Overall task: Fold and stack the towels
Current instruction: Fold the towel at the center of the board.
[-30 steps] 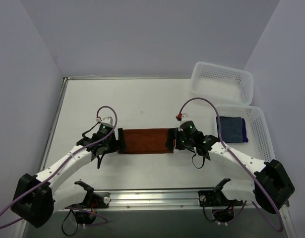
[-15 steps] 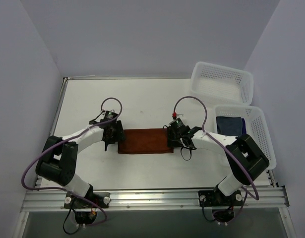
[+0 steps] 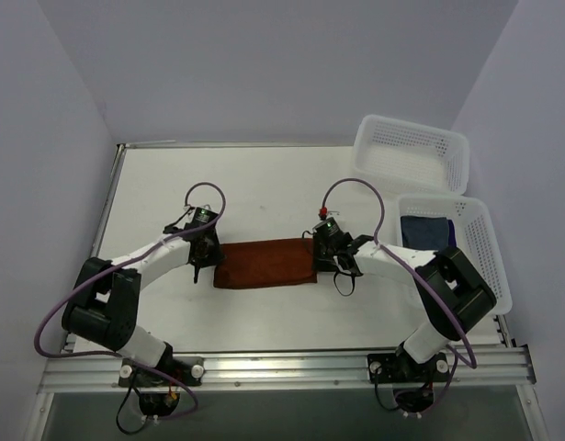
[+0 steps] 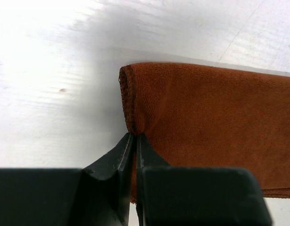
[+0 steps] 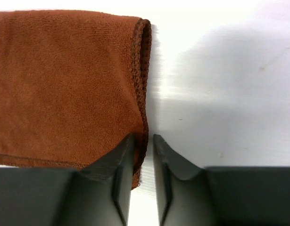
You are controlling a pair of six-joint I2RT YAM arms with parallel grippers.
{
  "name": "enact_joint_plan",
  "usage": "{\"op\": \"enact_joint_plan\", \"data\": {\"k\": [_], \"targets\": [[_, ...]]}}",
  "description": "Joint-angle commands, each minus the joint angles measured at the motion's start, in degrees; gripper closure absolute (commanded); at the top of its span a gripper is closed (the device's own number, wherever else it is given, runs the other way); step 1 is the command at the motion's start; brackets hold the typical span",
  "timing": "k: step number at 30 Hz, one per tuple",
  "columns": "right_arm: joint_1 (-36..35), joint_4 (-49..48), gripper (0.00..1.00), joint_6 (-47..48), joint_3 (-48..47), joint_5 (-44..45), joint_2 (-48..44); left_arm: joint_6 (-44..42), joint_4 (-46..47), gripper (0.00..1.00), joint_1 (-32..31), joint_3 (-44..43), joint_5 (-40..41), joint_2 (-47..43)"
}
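The rust orange-brown towel (image 3: pixel 264 265) lies as a long folded strip in the middle of the table. My left gripper (image 3: pixel 209 256) is at its left end. In the left wrist view the left gripper (image 4: pixel 135 135) is shut on the towel's (image 4: pixel 211 117) short hemmed edge. My right gripper (image 3: pixel 321 254) is at the right end. In the right wrist view the right gripper (image 5: pixel 144 137) stands narrowly open. The towel's (image 5: pixel 64 80) hem lies against one finger (image 5: pixel 121 160), with a slit of table showing before the other. A folded blue-grey towel (image 3: pixel 427 230) with a purple strip at its right side lies in a basket.
Two white perforated baskets stand at the right: one at the back (image 3: pixel 411 152), and one nearer (image 3: pixel 480 253) that holds the folded towels. The right arm's link (image 3: pixel 447 276) reaches beside the nearer basket. A metal rail (image 3: pixel 282 367) runs along the near table edge.
Both arms have stretched out low to the towel's two ends. The left jaws have closed onto the left hem. The right jaws have narrowed around the right hem.
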State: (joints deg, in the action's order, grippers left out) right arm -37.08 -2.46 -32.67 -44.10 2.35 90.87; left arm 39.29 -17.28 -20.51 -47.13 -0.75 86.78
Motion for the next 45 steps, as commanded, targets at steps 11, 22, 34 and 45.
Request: {"op": "enact_joint_plan", "data": {"k": [11,22,34,45], "targets": [[-1.8,-8.7,0.93,-0.6,1.6,-16.0,4.1,-0.3,-15.0,0.98,-0.1,-5.9,10.0,-10.8],[-2.6,-9.8,0.98,-0.4,2.0,-16.7,5.6,5.0,-14.1,0.98,-7.7,-10.4,7.1,-8.7],[-2.6,-9.5,0.99,-0.4,3.4,-16.3,4.4,12.9,-12.3,0.98,-18.7,-21.1,3.7,4.8],[-2.0,-10.8,1.0,-1.1,6.6,-15.9,3.3,16.6,-10.1,0.98,-21.8,-25.5,-0.7,10.2]]}}
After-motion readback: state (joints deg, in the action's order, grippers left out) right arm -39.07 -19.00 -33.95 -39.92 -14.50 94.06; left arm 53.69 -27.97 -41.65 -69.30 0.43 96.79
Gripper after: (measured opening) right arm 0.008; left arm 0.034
